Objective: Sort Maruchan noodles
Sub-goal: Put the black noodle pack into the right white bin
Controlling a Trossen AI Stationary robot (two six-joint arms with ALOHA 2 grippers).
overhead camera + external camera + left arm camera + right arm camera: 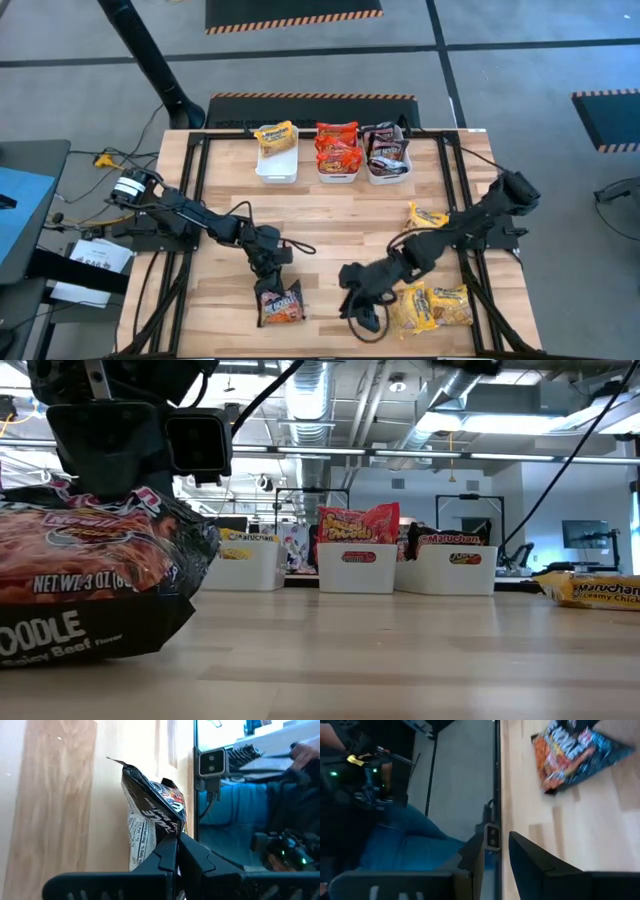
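Note:
A dark brown packet with red print (281, 304) sits near the table's near edge, left of centre. It fills the left of the low view (90, 585). My left gripper (270, 266) is over its far end and shut on it. My right gripper (360, 303) is slightly open and holds nothing. It hovers near the near edge, between the dark packet and a pile of yellow packets (436, 306). Another yellow packet (427, 215) lies flat on the right side. In the right wrist view the dark packet (572, 752) lies ahead of my right gripper (495, 847). My left gripper (177, 842) pinches the dark packet's end edge (170, 827) between its two fingers. It comes from above, slanting from the table's far side. The packet hangs tilted below the fingers (100, 470). Whether its lower end (60, 655) touches the table, I cannot tell.
Three white bins stand in a row at the far edge. The left one (276, 168) holds a yellow packet, the middle one (337, 172) red ones and the right one (389, 176) dark ones. Bare wood lies between the bins and the grippers. A person in blue sits beyond the near edge (395, 845).

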